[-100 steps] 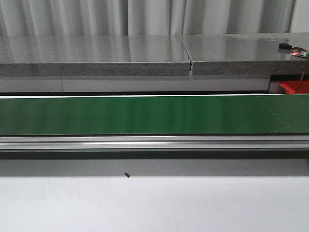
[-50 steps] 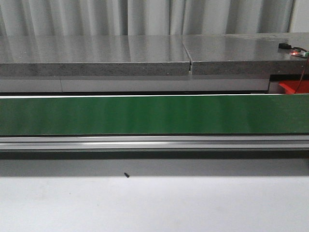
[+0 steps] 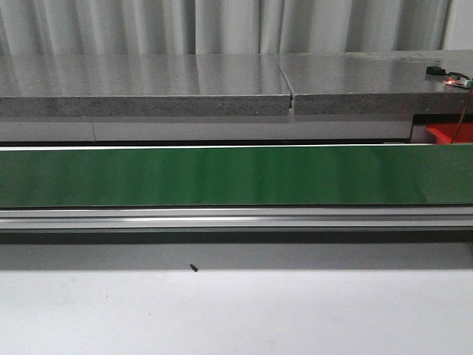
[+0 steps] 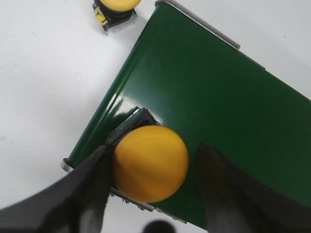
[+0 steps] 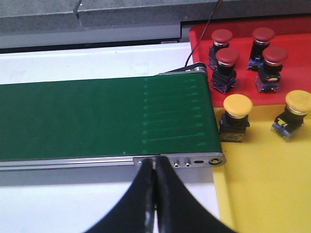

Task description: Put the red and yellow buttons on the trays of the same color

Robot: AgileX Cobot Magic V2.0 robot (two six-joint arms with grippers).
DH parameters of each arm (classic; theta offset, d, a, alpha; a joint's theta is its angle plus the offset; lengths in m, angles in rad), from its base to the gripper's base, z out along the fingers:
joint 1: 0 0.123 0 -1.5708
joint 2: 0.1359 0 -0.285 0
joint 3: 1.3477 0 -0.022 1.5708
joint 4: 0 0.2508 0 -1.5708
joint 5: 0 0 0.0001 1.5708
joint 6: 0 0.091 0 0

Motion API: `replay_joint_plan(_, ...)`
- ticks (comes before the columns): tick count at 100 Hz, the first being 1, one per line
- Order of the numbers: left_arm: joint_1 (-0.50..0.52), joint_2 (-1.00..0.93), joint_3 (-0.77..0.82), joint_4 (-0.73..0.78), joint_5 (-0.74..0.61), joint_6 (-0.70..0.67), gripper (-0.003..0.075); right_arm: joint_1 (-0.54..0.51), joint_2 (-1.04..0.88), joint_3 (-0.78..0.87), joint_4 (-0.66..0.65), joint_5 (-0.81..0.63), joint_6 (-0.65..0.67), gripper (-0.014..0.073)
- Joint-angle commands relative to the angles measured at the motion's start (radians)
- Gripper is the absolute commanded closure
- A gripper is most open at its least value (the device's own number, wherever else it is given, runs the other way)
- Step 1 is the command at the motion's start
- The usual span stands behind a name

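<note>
While the front view shows only the bare green belt [image 3: 236, 175] across mid-frame, no arm or button appears there. Left wrist view: left gripper [image 4: 151, 170] open wide, jaws flanking a yellow button [image 4: 149, 162] at the belt's end, lower centre; contact uncertain. Spare yellow button [image 4: 115, 12] on the white table [image 4: 43, 87], top. Right wrist view: right gripper [image 5: 155, 194] closed, empty. Red tray [image 5: 291, 43] holds four red buttons [image 5: 227, 58], yellow tray [image 5: 262, 184] two yellow; sorting partly done.

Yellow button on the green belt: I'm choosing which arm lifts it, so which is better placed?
Left. Its end effector is open, fingers straddling the yellow button on the belt. The right end effector is shut, at the belt's other end beside the trays.
</note>
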Motion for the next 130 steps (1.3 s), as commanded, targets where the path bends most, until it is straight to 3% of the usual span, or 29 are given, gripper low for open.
replay_joint_plan(1, -0.007, -0.036, -0.031, -0.027, -0.03, 0.01, 0.0207, 0.002, 0.006, -0.026, 0.002, -0.07, -0.01, 0.066)
replay_joint_plan(9, -0.007, -0.038, -0.034, -0.027, -0.028, 0.011, 0.0157, 0.002, 0.006, -0.026, 0.002, -0.07, -0.01, 0.066)
replay_joint_plan(44, 0.007, -0.052, -0.056, -0.027, -0.07, -0.012, 0.0163, 0.002, 0.006, -0.026, 0.002, -0.07, -0.01, 0.066)
replay_joint_plan(84, 0.029, 0.157, -0.282, -0.027, 0.002, -0.089, 0.0165, 0.002, 0.006, -0.026, 0.002, -0.07, -0.01, 0.066)
replay_joint_plan(130, 0.029, 0.353, -0.436, 0.02, -0.005, -0.365, 0.0167, 0.002, 0.006, -0.026, 0.002, -0.07, -0.01, 0.066)
